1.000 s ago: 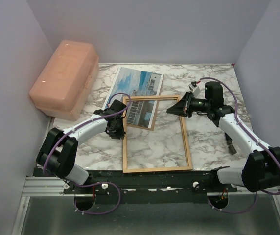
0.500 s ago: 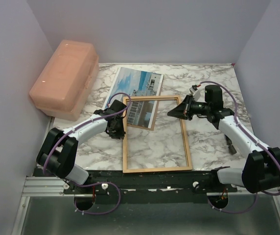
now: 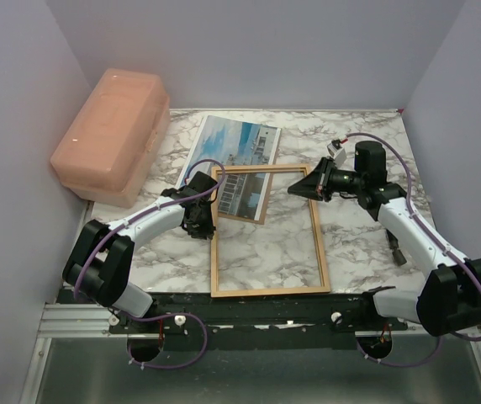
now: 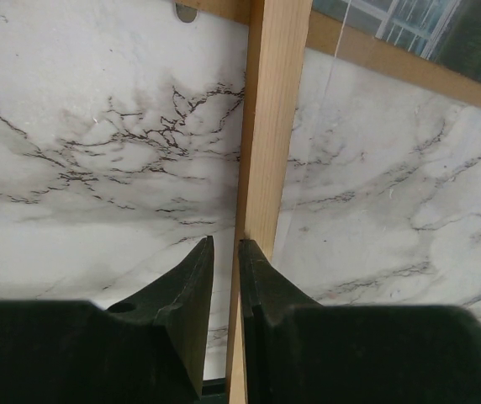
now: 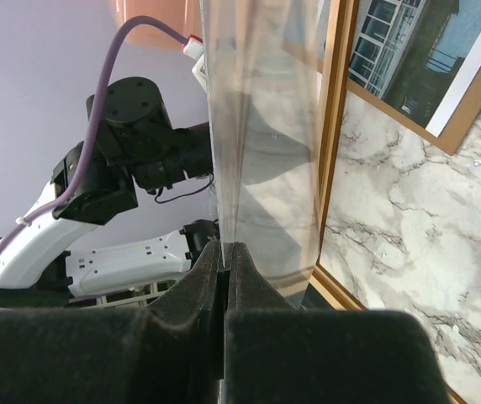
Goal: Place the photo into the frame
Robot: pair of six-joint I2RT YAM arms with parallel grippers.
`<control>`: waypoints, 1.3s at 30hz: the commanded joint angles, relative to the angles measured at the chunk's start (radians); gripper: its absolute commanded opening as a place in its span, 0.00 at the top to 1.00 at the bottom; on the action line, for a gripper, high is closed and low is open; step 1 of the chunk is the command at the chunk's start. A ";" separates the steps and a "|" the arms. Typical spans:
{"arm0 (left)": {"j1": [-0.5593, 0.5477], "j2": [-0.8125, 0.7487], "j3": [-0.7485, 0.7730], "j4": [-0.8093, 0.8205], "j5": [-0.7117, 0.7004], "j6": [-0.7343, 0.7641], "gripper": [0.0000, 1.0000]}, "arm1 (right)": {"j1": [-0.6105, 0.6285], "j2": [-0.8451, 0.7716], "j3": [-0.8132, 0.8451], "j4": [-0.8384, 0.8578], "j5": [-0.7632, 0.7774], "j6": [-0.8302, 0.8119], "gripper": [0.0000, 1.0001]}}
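Left gripper clamps the thin orange-brown wooden frame; right gripper pinches the clear rigid pane by 1 edge, so I expect slippage.

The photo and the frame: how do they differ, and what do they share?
The photo is a solid print of building and sky; the frame is an open wooden outline. The photo lies askew at the back; the frame runs front to back, crossing over it. The left claw grips the frame, not the photo. Both are rectangular.
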 commanded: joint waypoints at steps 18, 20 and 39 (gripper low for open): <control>-0.011 0.028 -0.015 0.015 -0.040 0.012 0.80 | 0.005 -0.029 0.045 0.007 -0.014 0.039 0.99; -0.010 0.027 -0.016 0.015 -0.041 0.012 0.80 | 0.004 -0.033 0.048 0.003 -0.017 0.039 0.99; -0.011 0.026 -0.017 0.015 -0.042 0.011 0.80 | 0.005 -0.069 -0.028 -0.074 0.009 -0.028 1.00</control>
